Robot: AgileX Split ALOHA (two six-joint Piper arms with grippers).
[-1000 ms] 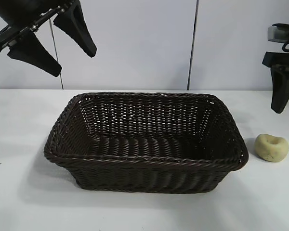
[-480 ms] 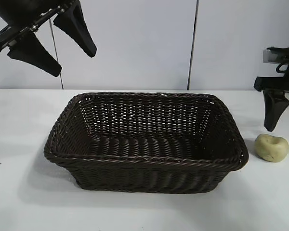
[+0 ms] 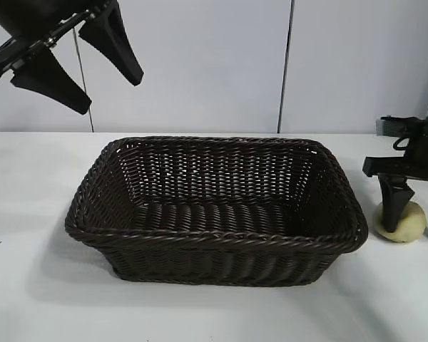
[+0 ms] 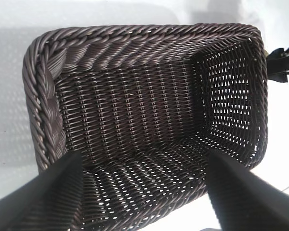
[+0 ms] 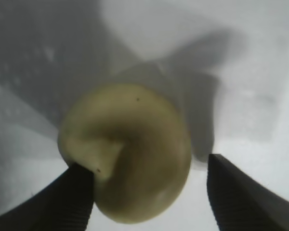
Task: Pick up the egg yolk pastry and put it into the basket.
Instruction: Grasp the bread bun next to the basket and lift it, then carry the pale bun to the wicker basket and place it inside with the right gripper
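Right gripper (image 3: 414, 222) straddles egg yolk pastry (image 3: 408, 222) on table (image 3: 28, 214) beside basket (image 3: 214, 242), fingers apart (one touching, not clamped) to enclose it; left gripper (image 3: 82, 68) parked high, spread.

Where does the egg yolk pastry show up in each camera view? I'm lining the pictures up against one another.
Exterior view: egg yolk pastry at the right edge, on the table beside the basket, partly behind a finger of the right gripper.
Left wrist view: just a sliver at the right, past the basket's rim; basket fills most of the view.
Right wrist view: centre, between the fingers.
Shared landmark: right gripper.
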